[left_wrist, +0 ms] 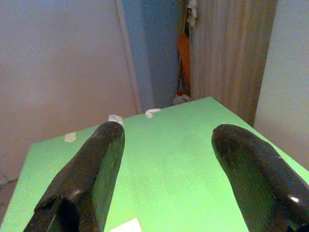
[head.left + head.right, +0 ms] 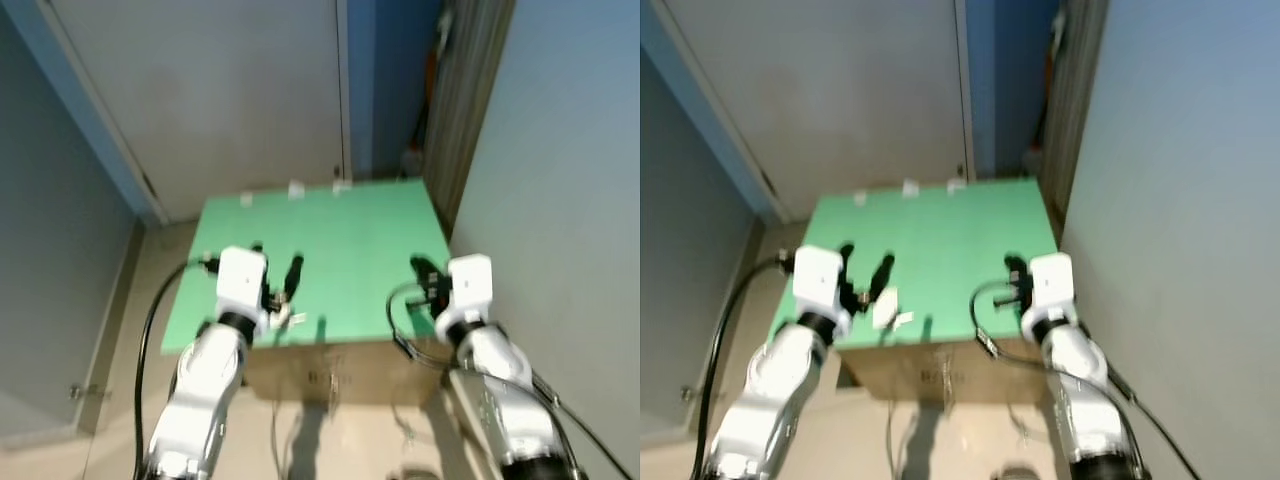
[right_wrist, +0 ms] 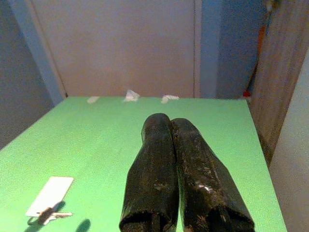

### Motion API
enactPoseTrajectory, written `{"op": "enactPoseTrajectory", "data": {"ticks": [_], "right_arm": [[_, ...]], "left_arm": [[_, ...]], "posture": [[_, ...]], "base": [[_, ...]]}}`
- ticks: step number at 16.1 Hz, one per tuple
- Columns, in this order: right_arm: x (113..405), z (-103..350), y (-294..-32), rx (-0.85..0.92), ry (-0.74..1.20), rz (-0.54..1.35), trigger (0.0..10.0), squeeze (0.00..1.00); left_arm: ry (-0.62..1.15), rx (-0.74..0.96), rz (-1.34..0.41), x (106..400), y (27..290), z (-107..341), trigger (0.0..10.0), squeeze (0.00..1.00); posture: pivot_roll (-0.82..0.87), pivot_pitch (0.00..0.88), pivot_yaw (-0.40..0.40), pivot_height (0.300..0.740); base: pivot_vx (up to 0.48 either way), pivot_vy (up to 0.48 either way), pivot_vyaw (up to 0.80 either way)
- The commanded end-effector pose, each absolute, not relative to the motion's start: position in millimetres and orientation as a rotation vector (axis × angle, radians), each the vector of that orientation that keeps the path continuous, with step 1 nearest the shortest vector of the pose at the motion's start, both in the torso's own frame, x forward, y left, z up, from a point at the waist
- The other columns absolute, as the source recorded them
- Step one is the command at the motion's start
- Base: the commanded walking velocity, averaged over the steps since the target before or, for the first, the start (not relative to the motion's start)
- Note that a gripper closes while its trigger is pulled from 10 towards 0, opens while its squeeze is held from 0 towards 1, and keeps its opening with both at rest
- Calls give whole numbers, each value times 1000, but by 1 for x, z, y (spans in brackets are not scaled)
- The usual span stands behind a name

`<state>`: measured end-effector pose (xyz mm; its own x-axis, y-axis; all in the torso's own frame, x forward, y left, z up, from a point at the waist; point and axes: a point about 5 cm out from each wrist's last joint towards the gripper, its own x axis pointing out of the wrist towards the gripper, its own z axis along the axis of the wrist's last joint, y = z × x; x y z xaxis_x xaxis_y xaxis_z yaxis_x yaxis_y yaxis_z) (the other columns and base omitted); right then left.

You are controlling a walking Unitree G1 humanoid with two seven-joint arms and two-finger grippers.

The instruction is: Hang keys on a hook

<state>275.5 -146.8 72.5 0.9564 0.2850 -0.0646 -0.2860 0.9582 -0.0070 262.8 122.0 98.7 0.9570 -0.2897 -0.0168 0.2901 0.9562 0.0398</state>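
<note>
Down near the front left edge of the green tabletop [image 2: 350, 250], in the lower middle of the head view, lie the keys [image 3: 48, 215] with their white tag [image 2: 885, 300], flat on the surface and held by nothing. Just above them hovers the left gripper [image 2: 275, 270], its two black fingers [image 1: 87, 179] spread wide apart. Over on the right side of the table the right gripper [image 3: 171, 121] sits with its fingers pressed together, empty, well apart from the keys. Three small white scraps of tape [image 2: 296, 188] dot the far edge of the tabletop. Beyond that stands a pale door [image 2: 210, 90], and a light wall [image 2: 560, 150] fills the right of the frame.
</note>
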Motion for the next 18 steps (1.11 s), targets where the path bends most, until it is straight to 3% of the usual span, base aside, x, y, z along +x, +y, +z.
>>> {"op": "enactPoseTrajectory", "data": {"ticks": [1,5,9,18], "right_arm": [[278,71,-135,-10,85,330,10000,0],[280,69,-136,-18,108,340,10000,0],[281,68,-135,-13,117,352,10000,0],[281,68,-125,-8,117,408,10000,0]], "left_arm": [[39,53,-250,264,132,94,10000,0],[24,-19,-186,262,136,95,10000,0],[25,-16,-141,259,144,93,10000,0],[118,132,-185,278,144,87,10000,0]], "posture": [[-162,0,104,740],[-151,0,93,740],[-137,3,84,740],[-133,7,81,740]], "base": [[0,0,0],[61,0,0],[262,402,0],[463,37,0]]}}
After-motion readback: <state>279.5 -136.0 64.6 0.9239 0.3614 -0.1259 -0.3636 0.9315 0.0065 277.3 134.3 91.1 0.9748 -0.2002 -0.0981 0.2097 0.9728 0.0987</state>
